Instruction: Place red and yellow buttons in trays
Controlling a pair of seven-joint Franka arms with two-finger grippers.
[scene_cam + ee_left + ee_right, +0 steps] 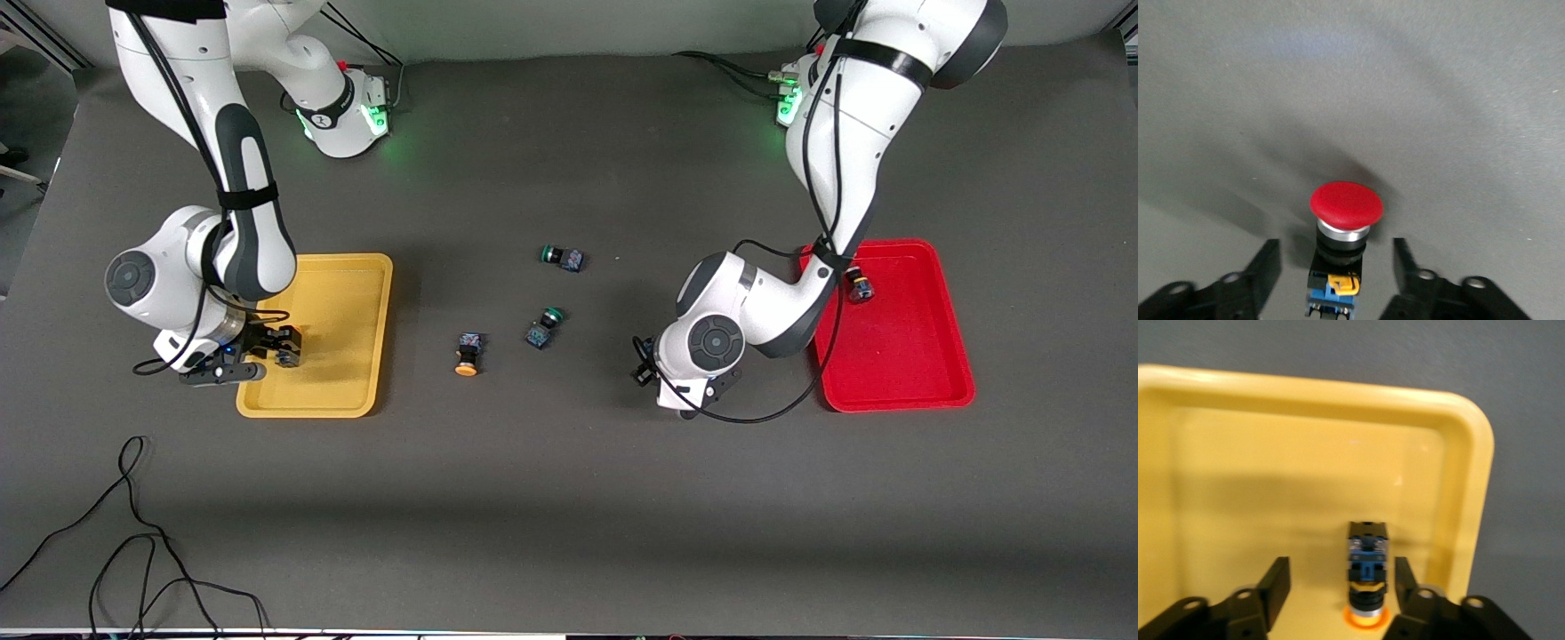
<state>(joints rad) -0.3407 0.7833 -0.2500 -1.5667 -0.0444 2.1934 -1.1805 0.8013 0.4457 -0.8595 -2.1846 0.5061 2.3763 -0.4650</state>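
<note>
My left gripper [689,400] is low over the table beside the red tray [925,391], toward the table's middle. In the left wrist view it [1335,250] is open, and a red-capped button [1346,207] lies on the grey mat between the fingers [1268,267] with a gap on each side. Another red-capped button [858,286] lies in the red tray. My right gripper [280,347] is open, above the yellow tray [356,267]. In the right wrist view a yellow-capped button [1367,560] rests on the tray floor [1271,487] between its open fingers [1276,577], untouched. A second yellow-capped button [468,354] lies on the mat.
Two green-capped buttons [562,258] [544,326] lie mid-table between the trays, the second close to the loose yellow one. A black cable [133,533] trails over the mat's corner nearest the camera at the right arm's end.
</note>
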